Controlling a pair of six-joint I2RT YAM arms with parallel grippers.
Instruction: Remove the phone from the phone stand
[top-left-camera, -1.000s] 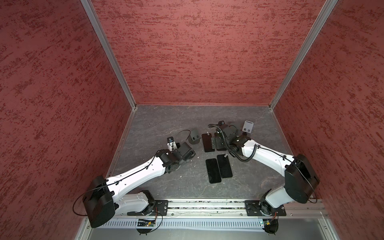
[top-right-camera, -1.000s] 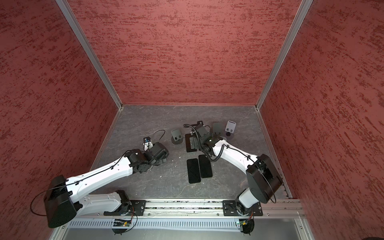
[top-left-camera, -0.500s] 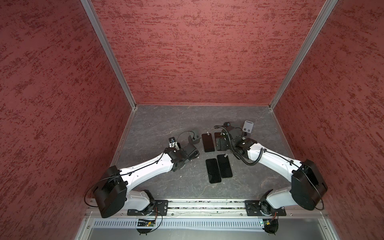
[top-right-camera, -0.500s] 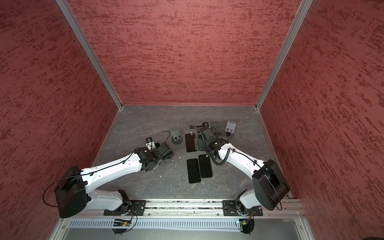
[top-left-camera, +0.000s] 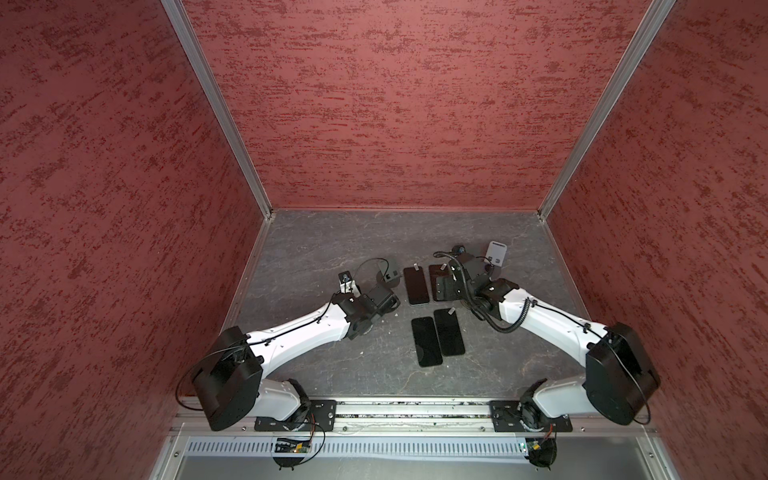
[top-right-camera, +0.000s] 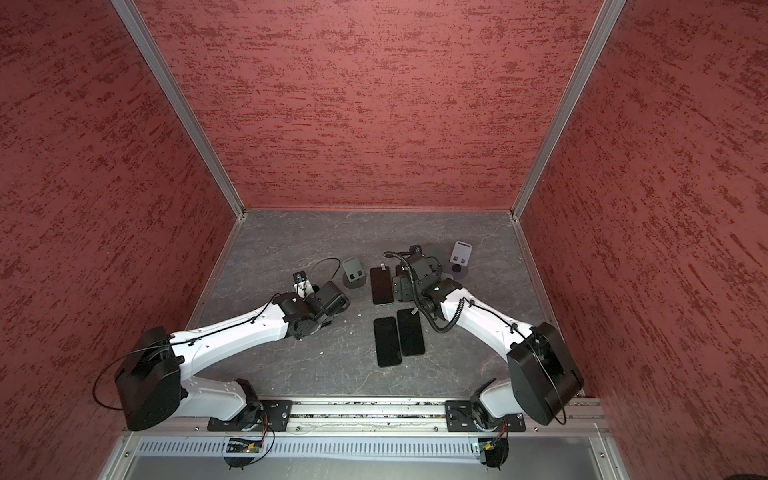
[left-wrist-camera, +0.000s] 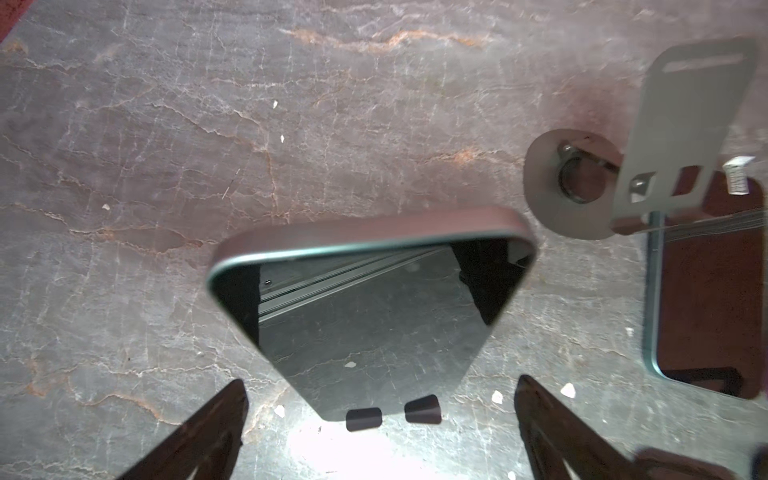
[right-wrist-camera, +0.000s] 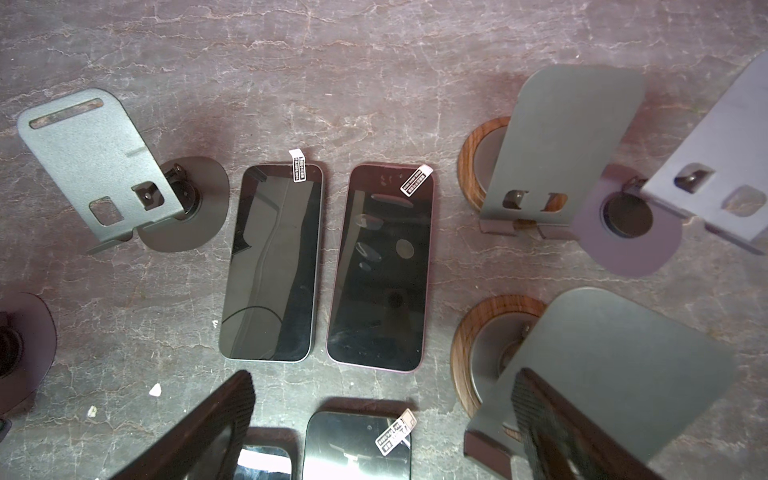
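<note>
The left tool (left-wrist-camera: 382, 383) is the near one. Its two fingers (left-wrist-camera: 216, 419) stand wide apart and hold nothing. Just ahead of them are the two little hooks of the phone stand (left-wrist-camera: 363, 418). The phone (left-wrist-camera: 374, 316) sits in those hooks. It stands up tall and leans back. Its bottom end is in the hooks and its top end points up toward the left wrist camera. So its long side runs up and down, and its short side runs across, from one finger toward the other.

I think this matters most: the tool should come down with one finger on each long edge. Then it can lift the phone up along its long side, out of the hooks. In both top views the left tool covers the phone, so it cannot be seen there.

A bit farther on the worktop (left-wrist-camera: 166, 166) is an empty stand (left-wrist-camera: 685, 124), and near it a flat phone (left-wrist-camera: 706, 299).

Farther off is the right tool (right-wrist-camera: 384, 378). Its fingers are wide apart too, with nothing in them. It hangs over more flat phones (right-wrist-camera: 270, 266) and bare stands (right-wrist-camera: 95, 166). So I think the left arm should do this job.
</note>
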